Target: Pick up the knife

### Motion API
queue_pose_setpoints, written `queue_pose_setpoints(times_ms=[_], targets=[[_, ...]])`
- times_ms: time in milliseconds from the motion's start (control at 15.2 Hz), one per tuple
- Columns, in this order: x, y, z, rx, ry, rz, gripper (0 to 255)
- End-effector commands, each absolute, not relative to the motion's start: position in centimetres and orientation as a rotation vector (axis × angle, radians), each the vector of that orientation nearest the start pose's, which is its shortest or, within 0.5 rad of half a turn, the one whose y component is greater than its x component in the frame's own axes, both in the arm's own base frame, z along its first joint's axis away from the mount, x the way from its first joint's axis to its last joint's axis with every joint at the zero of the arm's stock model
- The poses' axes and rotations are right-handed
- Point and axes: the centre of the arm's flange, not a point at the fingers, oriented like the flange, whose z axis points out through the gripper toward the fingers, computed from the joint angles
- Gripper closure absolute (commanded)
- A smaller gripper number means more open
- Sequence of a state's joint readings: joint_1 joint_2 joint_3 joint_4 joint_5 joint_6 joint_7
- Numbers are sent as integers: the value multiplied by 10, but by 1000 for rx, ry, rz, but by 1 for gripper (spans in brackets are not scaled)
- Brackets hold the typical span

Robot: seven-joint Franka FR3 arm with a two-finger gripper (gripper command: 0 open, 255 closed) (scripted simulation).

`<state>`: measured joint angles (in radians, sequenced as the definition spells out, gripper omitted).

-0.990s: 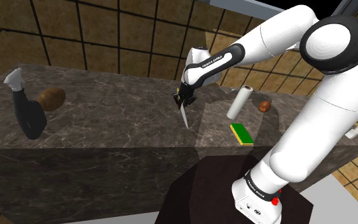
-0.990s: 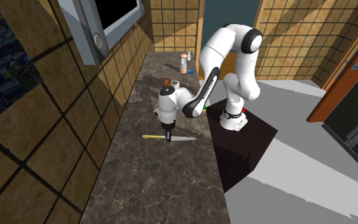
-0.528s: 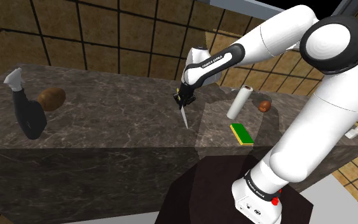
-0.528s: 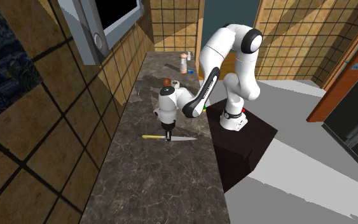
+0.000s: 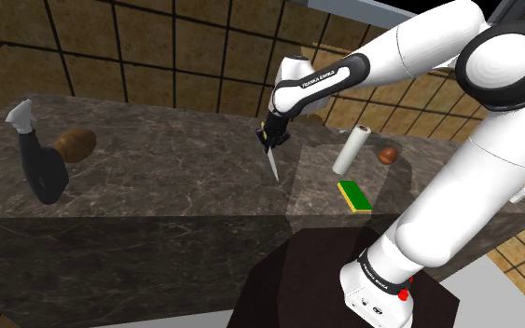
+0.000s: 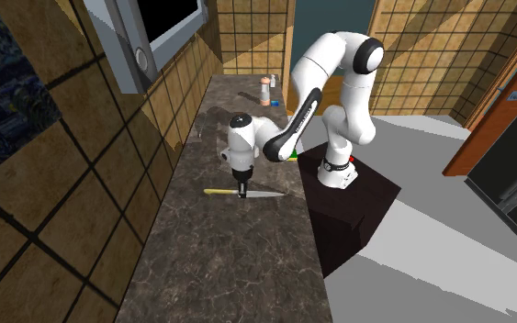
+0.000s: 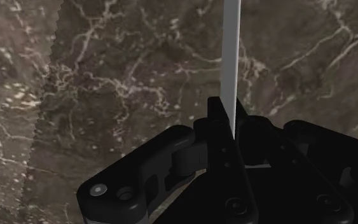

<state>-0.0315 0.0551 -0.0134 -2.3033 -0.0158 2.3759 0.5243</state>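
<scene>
The knife [image 6: 267,195] has a slim yellow handle and a long, flat grey blade that tapers to a point. It reads as light, stiff and thin, with a smooth blade that would slide easily between hard pads. The handle is the thicker, safer place to hold it. A pinch right where the handle meets the blade also keeps it near its balance, so it should not swing much.

That is about where the gripper [image 6: 241,189] has it. In the wrist view the two black fingers [image 7: 217,121] stand closed together, and the blade [image 7: 231,57] runs straight out from between them.

The knife lies crosswise about halfway along the worktop [image 5: 176,168], handle toward the wall edge and tip toward the front edge. In the shoulder view the blade [image 5: 274,166] slants down from the gripper [image 5: 269,142] toward the front edge. I cannot tell whether the tip is clear of the surface. With so narrow a grip it could twist or slip, so a slow, level lift seems wise.

The worktop is dark and polished, stone-like with pale veins, and the wall [image 5: 158,56] behind it is brown tile. Toward the end of the worktop nearer the stand there is a white roll [image 5: 352,149], a flat green and yellow sponge [image 5: 353,195] near the front edge, and a small brown lump [image 5: 388,155]. All three are well apart from the knife. Near the far end there is a larger brown lump [image 5: 74,144] and a bent black thing [image 5: 44,170] with a pale tip.
</scene>
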Motion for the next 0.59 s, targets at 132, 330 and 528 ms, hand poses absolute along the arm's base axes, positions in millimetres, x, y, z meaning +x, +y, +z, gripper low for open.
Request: queue_pose_setpoints(times_ms=[132,330,528], targets=[[518,-23,346,-3027,867,-30,255],[518,-23,362,-3027,867,-30,255],[518,-23,368,-3027,867,-30,255]])
